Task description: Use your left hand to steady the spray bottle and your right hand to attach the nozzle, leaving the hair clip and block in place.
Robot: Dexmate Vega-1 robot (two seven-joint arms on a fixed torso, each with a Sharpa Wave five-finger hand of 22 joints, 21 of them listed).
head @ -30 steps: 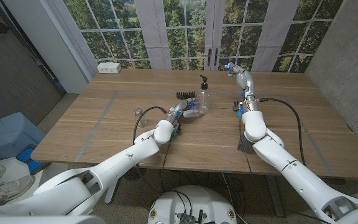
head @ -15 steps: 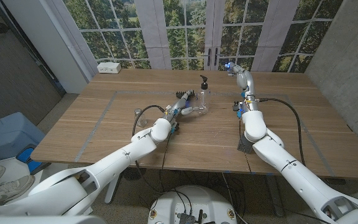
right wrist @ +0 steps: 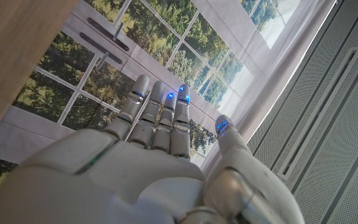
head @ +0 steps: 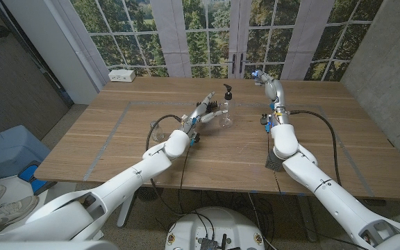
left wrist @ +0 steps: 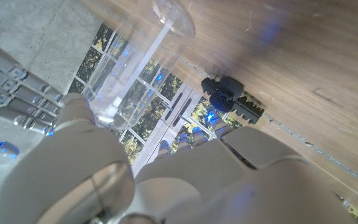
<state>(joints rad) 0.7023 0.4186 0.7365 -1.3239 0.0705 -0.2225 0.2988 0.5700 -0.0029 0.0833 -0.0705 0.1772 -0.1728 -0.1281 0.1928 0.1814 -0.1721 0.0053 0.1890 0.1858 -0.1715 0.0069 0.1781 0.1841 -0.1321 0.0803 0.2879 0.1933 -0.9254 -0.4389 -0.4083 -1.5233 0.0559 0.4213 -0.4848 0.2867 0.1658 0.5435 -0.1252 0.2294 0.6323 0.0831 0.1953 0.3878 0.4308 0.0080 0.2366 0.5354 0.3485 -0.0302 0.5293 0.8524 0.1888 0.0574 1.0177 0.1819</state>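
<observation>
A clear spray bottle [head: 227, 110] stands upright on the wooden table [head: 117, 139] past its middle, with a black nozzle [head: 227, 89] on top. My left hand [head: 203, 109] is raised just left of the bottle, its fingers [left wrist: 11, 106] straight and spread alongside it. In the left wrist view the bottle [left wrist: 135, 68] stands beyond the hand, between those fingers and the thumb, with no grip showing. A black hair clip [left wrist: 232, 102] lies on the table behind it. My right hand [head: 267, 83] is held up to the right of the bottle, fingers [right wrist: 160, 118] extended and holding nothing.
A small grey object [head: 155, 126] sits on the table left of my left arm, beside a looping black cable [head: 160, 123]. A white box [head: 122, 75] lies at the far left corner. Windows stand behind the table.
My left hand has lifted from low beside the bottle's base, up along the bottle's left side. The bottle and my right hand have stayed put.
</observation>
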